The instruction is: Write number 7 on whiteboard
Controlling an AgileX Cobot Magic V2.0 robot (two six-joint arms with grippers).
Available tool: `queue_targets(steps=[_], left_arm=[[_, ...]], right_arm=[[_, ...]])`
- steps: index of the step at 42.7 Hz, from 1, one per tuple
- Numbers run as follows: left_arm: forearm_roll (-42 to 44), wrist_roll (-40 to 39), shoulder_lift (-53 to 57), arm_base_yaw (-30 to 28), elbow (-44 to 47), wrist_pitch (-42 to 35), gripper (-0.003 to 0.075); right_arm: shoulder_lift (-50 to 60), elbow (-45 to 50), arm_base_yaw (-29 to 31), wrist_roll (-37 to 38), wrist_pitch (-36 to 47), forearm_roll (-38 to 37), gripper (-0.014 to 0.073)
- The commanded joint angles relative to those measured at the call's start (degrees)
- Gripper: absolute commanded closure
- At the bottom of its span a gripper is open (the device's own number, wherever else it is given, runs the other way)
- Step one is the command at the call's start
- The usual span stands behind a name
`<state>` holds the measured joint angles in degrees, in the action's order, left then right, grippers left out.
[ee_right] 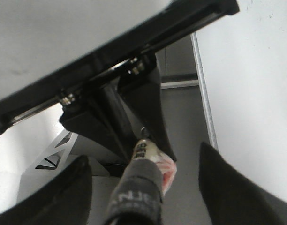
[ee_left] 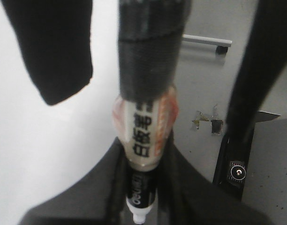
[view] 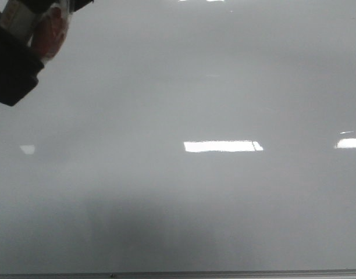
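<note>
The whiteboard (view: 178, 192) fills the front view, pale grey with bright glare patches; the number 7 is out of view. In the left wrist view my left gripper (ee_left: 143, 180) is shut on a marker (ee_left: 142, 136) with a white and orange label. Its dark grey cap end (ee_left: 150, 51) points away from the jaws. My right gripper (ee_right: 142, 161) is open, its black fingers (ee_right: 64, 197) standing wide on either side of that cap (ee_right: 136, 197) without touching it. In the front view, the marker (view: 50, 29) and a black gripper body (view: 12, 72) sit in the top left corner.
A thin grey metal edge strip (view: 224, 273) runs along the board's near edge. The right wrist view shows the board's side edge (ee_right: 203, 98) with grey floor beside it. A black stand leg (ee_left: 237, 140) and a grey bar (ee_left: 207, 41) lie beyond the marker.
</note>
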<state>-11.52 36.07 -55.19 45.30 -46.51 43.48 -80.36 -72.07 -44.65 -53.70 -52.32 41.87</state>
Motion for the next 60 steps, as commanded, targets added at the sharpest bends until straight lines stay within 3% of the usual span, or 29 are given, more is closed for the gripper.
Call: queue_targets(steps=[1, 11, 15, 18, 23, 25, 32, 41, 47, 51, 60], left_arm=[[-0.7, -0.1, 0.9, 0.5, -2.1, -4.6, 0.0741], [-0.7, -0.3, 0.9, 0.5, -2.1, -7.7, 0.0714], [-0.7, -0.3, 0.9, 0.5, -2.1, -7.7, 0.061], [-0.7, -0.4, 0.9, 0.5, -2.1, -8.0, 0.0456], [-0.7, -0.7, 1.0, 0.5, -2.1, -10.6, 0.0243], [-0.7, -0.7, 1.6, 0.5, -2.0, -12.2, 0.0223], [-0.2, -0.6, 8.6, 0.5, 1.4, -17.4, 0.0298], [-0.7, -1.2, 25.6, 0.5, 10.6, -17.8, 0.0496], [-0.7, -5.8, 34.9, 0.5, 16.0, -18.0, 0.0642], [-0.9, -6.8, 39.4, 0.5, 18.4, -18.0, 0.0736], [-1.4, -6.8, 42.6, 0.5, 19.5, -18.0, 0.0741]], right_arm=[[1.6, -2.1, 0.0, -0.8, -0.1, 2.9, 0.0169], [1.6, -2.1, 0.0, -0.8, -1.2, 3.5, 0.0491], [1.6, -2.1, 0.0, -0.8, -1.4, 3.6, 0.0583], [1.6, -2.1, 0.2, -0.8, -1.4, 3.6, 0.0651], [1.7, -2.1, 0.4, -0.8, -1.0, 2.7, 0.0659], [1.8, -2.0, 1.0, -0.7, -0.9, 1.8, 0.0659], [3.9, 2.8, 7.6, -0.1, 2.2, 0.9, 0.0653], [12.4, 16.8, 17.6, -0.2, 18.6, 8.2, 0.0653], [15.9, 23.7, 18.2, -2.1, 29.9, 14.7, 0.0653], [16.1, 25.5, 18.1, -3.2, 32.5, 18.0, 0.0653], [14.3, 24.2, 17.0, -4.5, 33.1, 19.8, 0.0653]])
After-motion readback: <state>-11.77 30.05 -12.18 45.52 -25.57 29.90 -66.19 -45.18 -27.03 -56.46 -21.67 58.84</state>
